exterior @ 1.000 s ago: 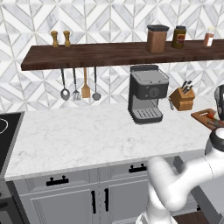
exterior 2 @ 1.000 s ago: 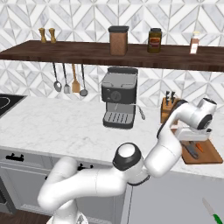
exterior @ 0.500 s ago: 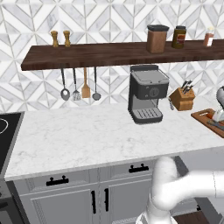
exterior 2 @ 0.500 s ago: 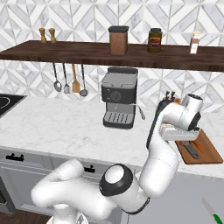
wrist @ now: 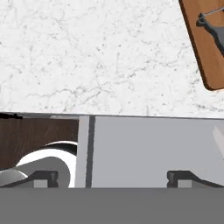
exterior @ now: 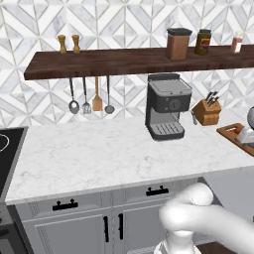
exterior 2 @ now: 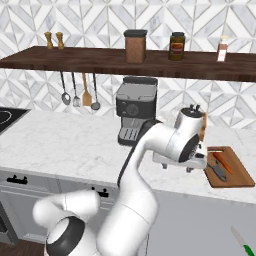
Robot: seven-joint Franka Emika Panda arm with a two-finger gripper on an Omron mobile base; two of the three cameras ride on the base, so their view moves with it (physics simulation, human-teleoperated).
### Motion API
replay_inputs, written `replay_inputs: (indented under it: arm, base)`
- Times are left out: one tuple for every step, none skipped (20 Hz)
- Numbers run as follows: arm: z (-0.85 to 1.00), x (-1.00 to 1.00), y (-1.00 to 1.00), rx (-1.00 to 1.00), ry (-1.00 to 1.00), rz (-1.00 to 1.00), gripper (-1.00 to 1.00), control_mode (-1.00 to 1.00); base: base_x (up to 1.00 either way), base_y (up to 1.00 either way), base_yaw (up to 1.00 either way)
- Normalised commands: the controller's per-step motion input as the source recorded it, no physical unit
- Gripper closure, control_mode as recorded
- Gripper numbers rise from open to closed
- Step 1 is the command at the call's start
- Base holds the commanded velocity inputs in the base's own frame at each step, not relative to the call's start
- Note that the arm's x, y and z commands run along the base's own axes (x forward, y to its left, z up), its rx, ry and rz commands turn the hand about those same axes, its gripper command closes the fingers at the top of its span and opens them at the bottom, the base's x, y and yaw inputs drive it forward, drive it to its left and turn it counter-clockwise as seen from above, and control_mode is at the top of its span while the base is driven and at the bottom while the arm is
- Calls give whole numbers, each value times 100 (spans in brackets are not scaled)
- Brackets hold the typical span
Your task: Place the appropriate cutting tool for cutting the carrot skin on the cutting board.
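Note:
The reddish-brown cutting board [exterior 2: 235,176] lies at the counter's right end, and its corner shows in the hand view [wrist: 204,48]. On it rest the slim orange carrot [exterior 2: 225,162] and a dark grey peeler [exterior 2: 216,170], which the hand view catches at the top right [wrist: 212,27]. My gripper [exterior 2: 196,169] hangs over the counter's front edge, just left of the board and apart from it. It is open [wrist: 113,177], fingertips wide, nothing between them. In the left base view the board [exterior: 229,131] sits at the right edge.
A black coffee machine [exterior 2: 134,110] stands at the back wall, with a light-wood knife block [exterior: 207,110] to its right. Utensils hang under the shelf [exterior: 89,101]. A green-handled knife [exterior 2: 242,242] lies in the open drawer. Grey cabinet fronts [wrist: 153,144] drop below the counter edge.
My hand has drawn back leftward from above the cutting board to the counter's front edge. The peeler and carrot stay put on the board.

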Motion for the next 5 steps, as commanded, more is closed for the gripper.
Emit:
replay_inputs:
  arm:
    - [86,-100,59,-3,-12,-25,-100,-100]
    - [89,-100,58,-3,-12,-24,-100,-100]
    - [83,-100,58,-3,-9,-26,-100,-100]
    - [83,-100,51,-3,-8,-26,-100,-100]
    - [79,-100,51,-6,-11,-23,-100,-100]
  base:
    - [0,0,0]
    - [0,0,0]
    - [0,0,0]
    - [0,0,0]
    - [0,0,0]
